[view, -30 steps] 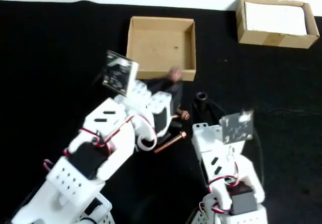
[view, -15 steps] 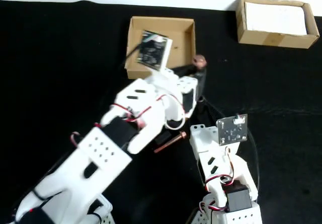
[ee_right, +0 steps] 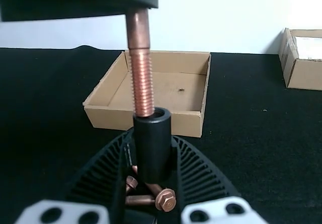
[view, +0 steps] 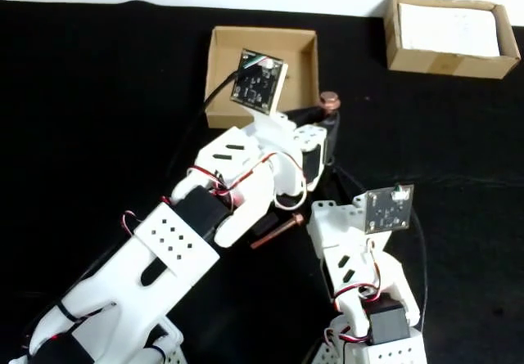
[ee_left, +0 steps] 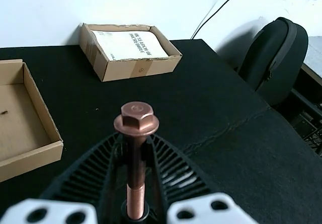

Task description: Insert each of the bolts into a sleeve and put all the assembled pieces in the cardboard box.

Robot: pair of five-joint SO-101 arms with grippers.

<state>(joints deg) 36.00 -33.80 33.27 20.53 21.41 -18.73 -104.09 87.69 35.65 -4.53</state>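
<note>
While left tool (ee_left: pixel 134 142) clamps bolt (ee_left: pixel 136 121), thread tip meets mouth of sleeve (ee_right: pixel 152 131), upright in right tool (ee_right: pixel 151 151), mid-table, just short of box (ee_right: pixel 186 121). Step: insertion, barely started. Next: axes aligned, straight push down; then boxing.

copper bolt (ee_left: pixel 135 156), black sleeve (ee_right: pixel 152 146), brown cardboard box (view: pixel 295 63), black table (view: pixel 82 94)

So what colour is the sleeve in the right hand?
The sleeve is black; right wrist view.
</note>
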